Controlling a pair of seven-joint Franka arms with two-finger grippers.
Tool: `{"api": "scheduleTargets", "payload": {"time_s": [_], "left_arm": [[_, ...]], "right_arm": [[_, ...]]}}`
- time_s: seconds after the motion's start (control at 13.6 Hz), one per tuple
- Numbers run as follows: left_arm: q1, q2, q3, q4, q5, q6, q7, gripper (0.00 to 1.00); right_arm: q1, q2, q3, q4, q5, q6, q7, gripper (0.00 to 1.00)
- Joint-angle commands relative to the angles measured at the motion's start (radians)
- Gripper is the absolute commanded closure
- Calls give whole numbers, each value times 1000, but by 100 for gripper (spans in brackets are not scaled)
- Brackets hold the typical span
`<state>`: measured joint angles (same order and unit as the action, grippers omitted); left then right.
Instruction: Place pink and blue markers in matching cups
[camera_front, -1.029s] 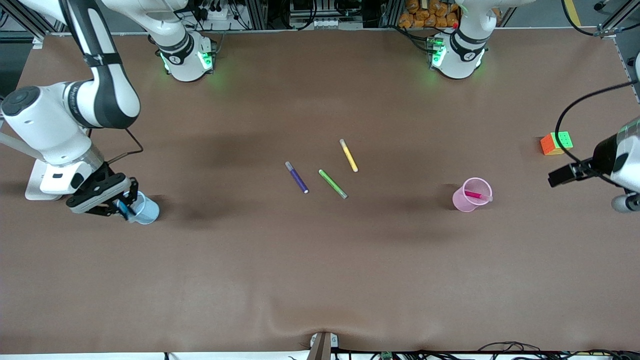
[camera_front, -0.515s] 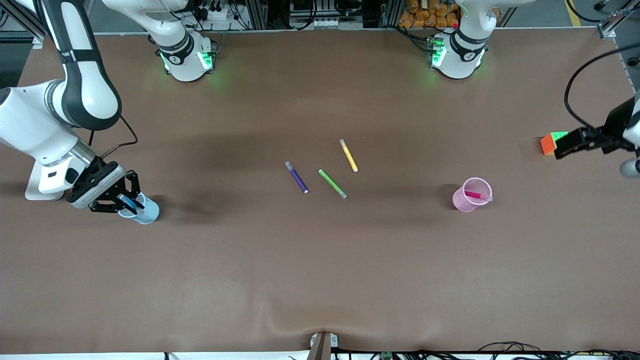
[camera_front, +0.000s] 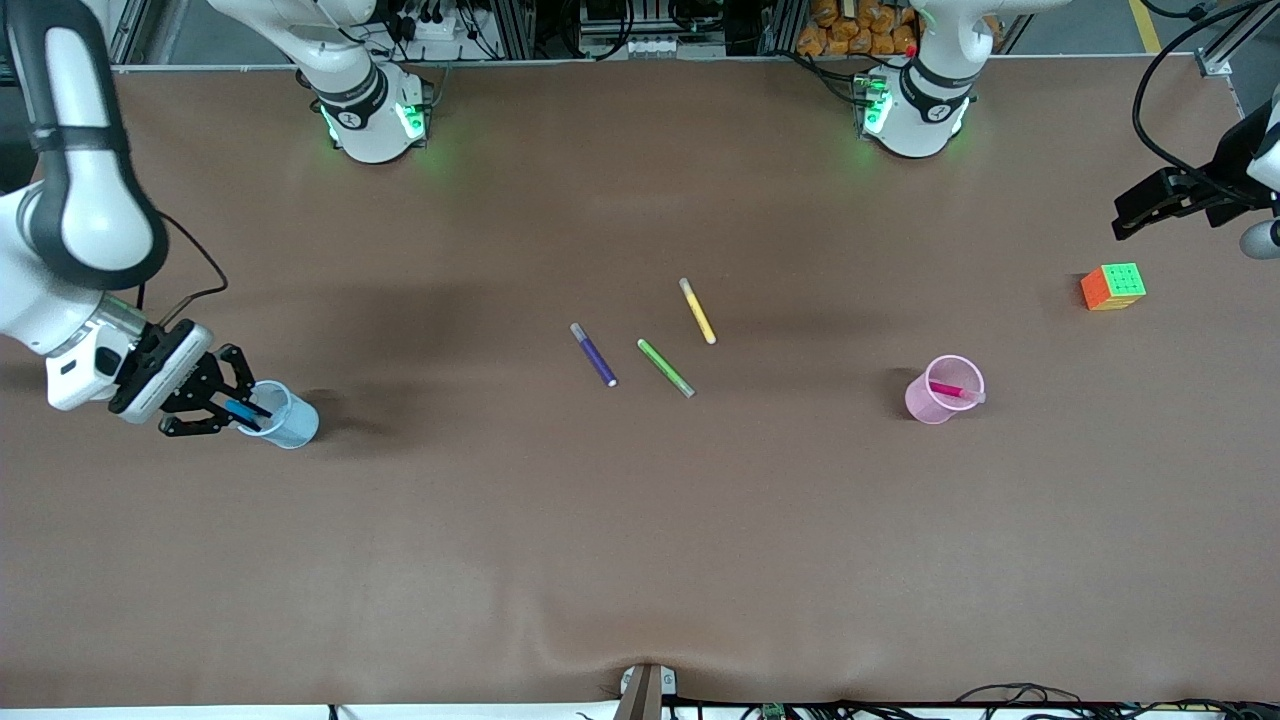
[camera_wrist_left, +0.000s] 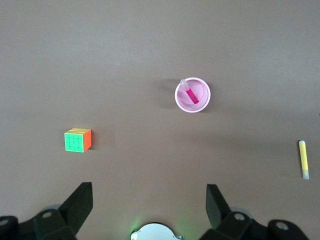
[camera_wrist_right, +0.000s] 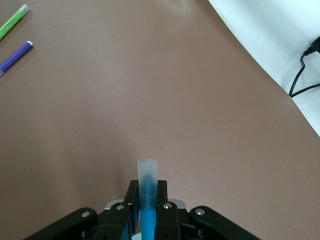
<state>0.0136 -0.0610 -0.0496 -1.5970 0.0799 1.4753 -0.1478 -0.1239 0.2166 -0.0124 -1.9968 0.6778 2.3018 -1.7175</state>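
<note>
right wrist view: our right gripper (camera_wrist_right: 148, 212) pinches the blue marker (camera_wrist_right: 147, 187); we should centre it over the blue cup (camera_front: 287, 415) before releasing (left gripper (camera_wrist_left: 149, 202) waits open).

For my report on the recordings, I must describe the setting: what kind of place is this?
Probably a robotics lab: two arm bases are bolted along a brown table, with metal framing and cables at its edge, and test props are laid out, such as markers, a pink cup and a puzzle cube.

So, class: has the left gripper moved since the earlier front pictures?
Yes. The left gripper has risen toward the robots' bases: earlier it sat nearer the front camera than the cube, now it is farther.
</note>
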Motion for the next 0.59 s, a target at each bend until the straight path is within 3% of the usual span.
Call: {"api": "scheduleTargets", "payload": {"time_s": [0.0,0.22,0.51], "left_arm": [[3,9,-1,-8,-20,8,22,0],[5,12,-3,9,-31,8,22,0],[9,10,5,6,-34,7,22,0]], "right_arm": [[-34,36,15,33,45,-25,-103,100],[-57,55,17,33,52,-84,-125,100],[-85,90,15,33,132,-152,-194,100]]}}
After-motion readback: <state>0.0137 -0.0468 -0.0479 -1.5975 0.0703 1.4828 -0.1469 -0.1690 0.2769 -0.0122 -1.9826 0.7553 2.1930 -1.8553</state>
